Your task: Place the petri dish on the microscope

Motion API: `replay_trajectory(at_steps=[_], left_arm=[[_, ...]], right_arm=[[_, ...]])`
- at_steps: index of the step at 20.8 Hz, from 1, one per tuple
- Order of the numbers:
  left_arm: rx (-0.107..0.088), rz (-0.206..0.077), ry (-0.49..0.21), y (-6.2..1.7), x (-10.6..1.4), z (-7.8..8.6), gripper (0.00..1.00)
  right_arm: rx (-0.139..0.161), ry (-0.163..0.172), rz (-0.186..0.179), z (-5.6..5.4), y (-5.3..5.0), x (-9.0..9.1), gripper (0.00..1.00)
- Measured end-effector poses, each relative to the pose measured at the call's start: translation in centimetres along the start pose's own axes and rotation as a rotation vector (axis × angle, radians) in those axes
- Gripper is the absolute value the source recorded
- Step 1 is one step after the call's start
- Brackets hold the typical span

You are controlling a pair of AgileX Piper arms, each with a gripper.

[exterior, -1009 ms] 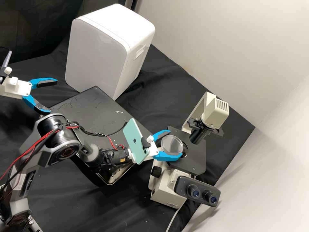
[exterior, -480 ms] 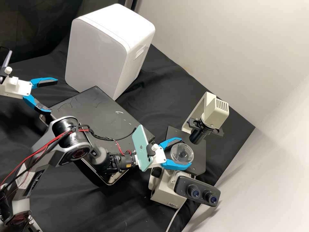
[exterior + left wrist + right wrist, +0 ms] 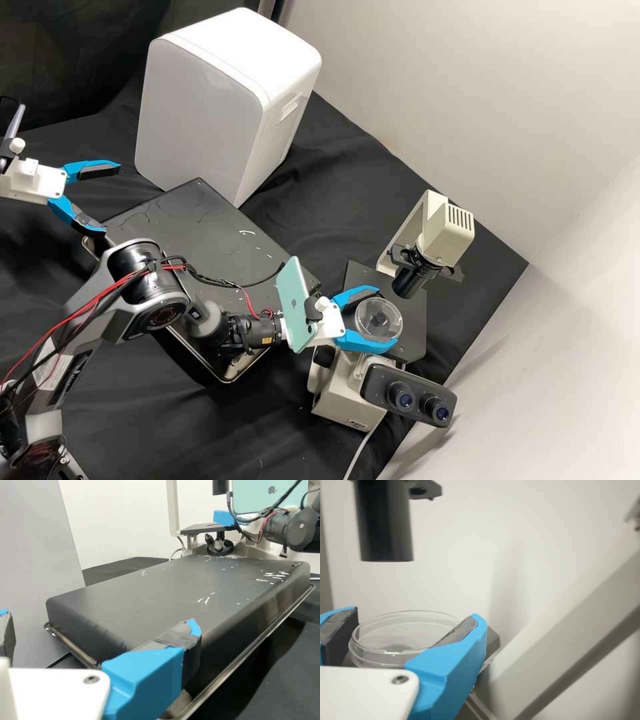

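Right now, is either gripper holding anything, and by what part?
Right gripper clamps the petri dish by its side wall, one finger each side. Left gripper is open, holding nothing.

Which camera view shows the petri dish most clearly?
The right wrist view: the dish is close, held between the right gripper's fingers. The high view shows it small, at the microscope. In the left wrist view it is too far to tell.

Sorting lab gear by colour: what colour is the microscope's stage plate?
Black. The stage plate shows best in the high view.
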Motion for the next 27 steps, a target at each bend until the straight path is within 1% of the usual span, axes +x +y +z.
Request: replay_trajectory(at_steps=[2, 4, 7, 10, 11, 19, 27], left_arm=[[0.0, 0.0, 0.0, 0.0, 0.0, 0.0, 1.0], [-0.001, 0.0, 0.001, 0.0, 0.0, -0.01, 1.0], [-0.001, 0.0, 0.001, 0.0, 0.0, -0.01, 1.0], [-0.001, 0.0, 0.001, 0.0, 0.0, 0.01, 1.0], [-0.001, 0.0, 0.001, 0.0, 0.0, 0.01, 1.0], [-0.001, 0.0, 0.001, 0.0, 0.0, 0.01, 1.0], [-0.001, 0.0, 0.001, 0.0, 0.0, 0.01, 1.0]], right_arm=[[0.008, -0.009, 0.01, -0.08, -0.04, 0.23, 0.0], [0.008, -0.008, 0.015, -0.14, -0.02, 0.37, 0.0], [-0.001, -0.013, 0.019, -0.13, -0.01, 0.48, 0.0], [-0.001, -0.013, 0.019, -0.14, -0.01, 0.5, 0.0], [-0.001, -0.013, 0.019, -0.14, -0.01, 0.5, 1.0], [0.0, -0.017, 0.013, -0.1, -0.07, 0.5, 1.0], [-0.003, -0.013, 0.01, -0.14, -0.1, 0.51, 1.0]])
